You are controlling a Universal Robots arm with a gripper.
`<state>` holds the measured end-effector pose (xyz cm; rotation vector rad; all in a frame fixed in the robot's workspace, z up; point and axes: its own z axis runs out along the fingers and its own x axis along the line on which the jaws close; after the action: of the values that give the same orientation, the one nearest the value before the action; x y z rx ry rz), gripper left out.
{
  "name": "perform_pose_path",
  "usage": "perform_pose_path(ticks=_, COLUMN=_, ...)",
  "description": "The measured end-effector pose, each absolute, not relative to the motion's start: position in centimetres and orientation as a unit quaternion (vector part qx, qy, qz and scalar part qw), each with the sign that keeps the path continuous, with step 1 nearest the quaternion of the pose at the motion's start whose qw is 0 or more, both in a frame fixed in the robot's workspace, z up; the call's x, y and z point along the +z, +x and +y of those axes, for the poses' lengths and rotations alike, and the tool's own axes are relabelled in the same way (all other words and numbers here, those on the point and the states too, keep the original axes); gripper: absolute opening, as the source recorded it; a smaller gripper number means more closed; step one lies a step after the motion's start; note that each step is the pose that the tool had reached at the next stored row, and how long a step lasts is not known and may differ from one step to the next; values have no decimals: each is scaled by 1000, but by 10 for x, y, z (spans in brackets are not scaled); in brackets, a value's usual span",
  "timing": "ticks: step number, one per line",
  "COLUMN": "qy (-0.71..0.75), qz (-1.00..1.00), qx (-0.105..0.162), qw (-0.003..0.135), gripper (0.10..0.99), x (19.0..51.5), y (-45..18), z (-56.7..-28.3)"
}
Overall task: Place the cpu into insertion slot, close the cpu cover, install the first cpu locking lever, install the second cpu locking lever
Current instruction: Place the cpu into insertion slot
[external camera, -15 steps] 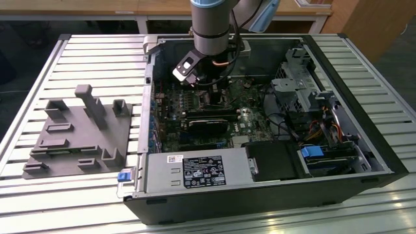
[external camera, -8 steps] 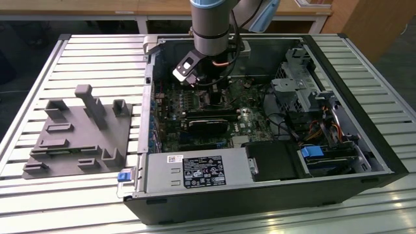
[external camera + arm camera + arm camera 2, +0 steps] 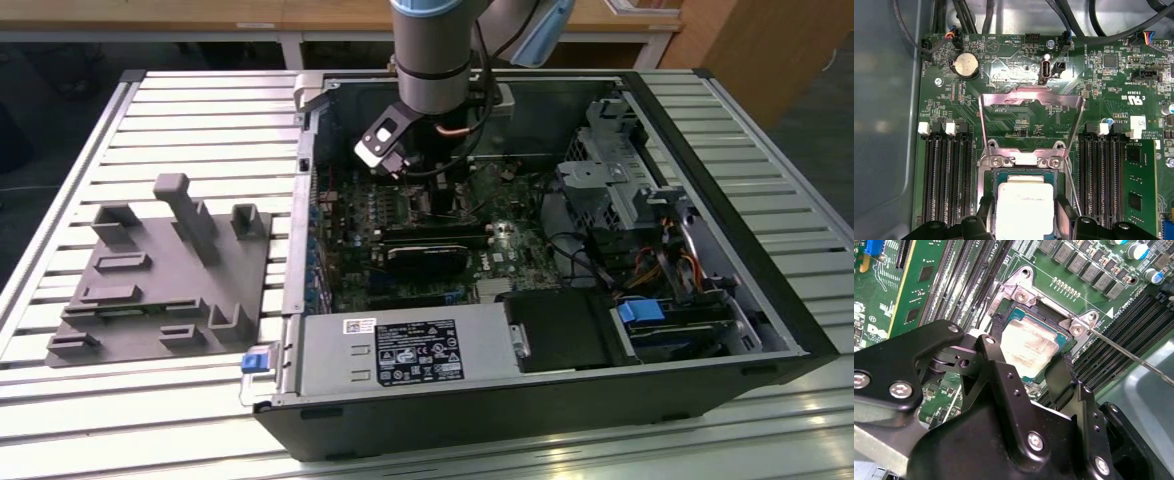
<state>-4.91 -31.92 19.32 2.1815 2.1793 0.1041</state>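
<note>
I am working the first step: the gripper (image 3: 1028, 365) is reaching down into the open computer case (image 3: 534, 410) and standing open around the cpu (image 3: 1024, 200) right at the insertion slot (image 3: 1024, 161). Its fingers (image 3: 999, 367) are at two opposite edges of the chip, not clamped on it as far as I can judge. In both wrist views the chip is sitting inside the slot's rim and looking level. The cpu cover (image 3: 1031, 97) is standing flipped open and a thin locking lever (image 3: 1124, 351) is sticking out free. The slot is calling for the chip lying flat and square, with no sideways drag from the fingers.
</note>
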Motion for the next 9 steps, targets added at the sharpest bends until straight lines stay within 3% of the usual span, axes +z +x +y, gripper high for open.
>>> perform_pose_path(ticks=9, qy=707, qz=706, qx=33, qw=28, gripper=612, x=207, y=-49, z=-319)
